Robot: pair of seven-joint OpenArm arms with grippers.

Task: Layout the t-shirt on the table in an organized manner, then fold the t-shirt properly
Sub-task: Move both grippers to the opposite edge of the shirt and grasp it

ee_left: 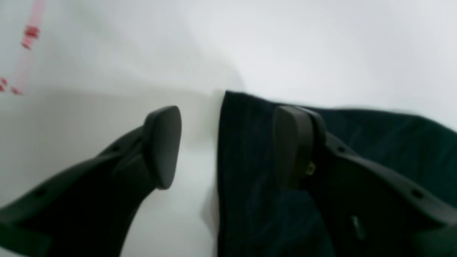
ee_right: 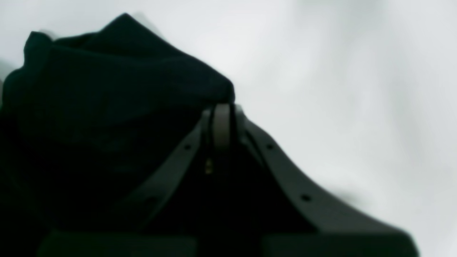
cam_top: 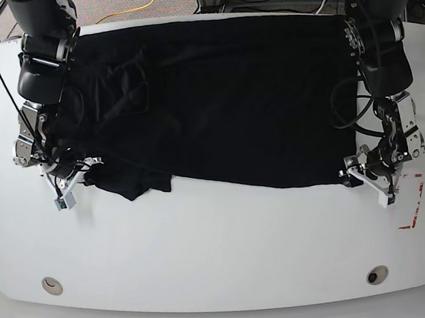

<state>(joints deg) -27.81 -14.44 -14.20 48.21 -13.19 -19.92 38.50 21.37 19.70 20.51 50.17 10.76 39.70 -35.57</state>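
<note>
Closest to my left wrist lens, the left gripper (ee_left: pixel 228 146) stands with its jaws apart, straddling the edge of the t-shirt (ee_left: pixel 321 150): one finger over bare white table (ee_left: pixel 107 64), the other over black cloth at centre right of the frame. Nothing is pinched there yet. In the right wrist view the right gripper (ee_right: pixel 222 121) has its jaws pressed together at centre frame, right at a bunched peak of fabric; the picture is too blurred and dark to say for certain that cloth sits between the pads, though I judge it likely.

From the base view the t-shirt (cam_top: pixel 222 98) lies spread across the upper middle of the table (cam_top: pixel 221 262), with a crumpled sleeve lump at lower left beside the right gripper (cam_top: pixel 70 188), and the left gripper (cam_top: pixel 370 178) at the lower right hem corner, near the red tape (cam_top: pixel 414 208).

My judgement: still laying out. To do it well, I would close the left jaws squarely on the hem corner, low to the surface, then draw both corners outward and toward the near edge together, keeping tension even so the lump flattens without dragging the whole garment.
</note>
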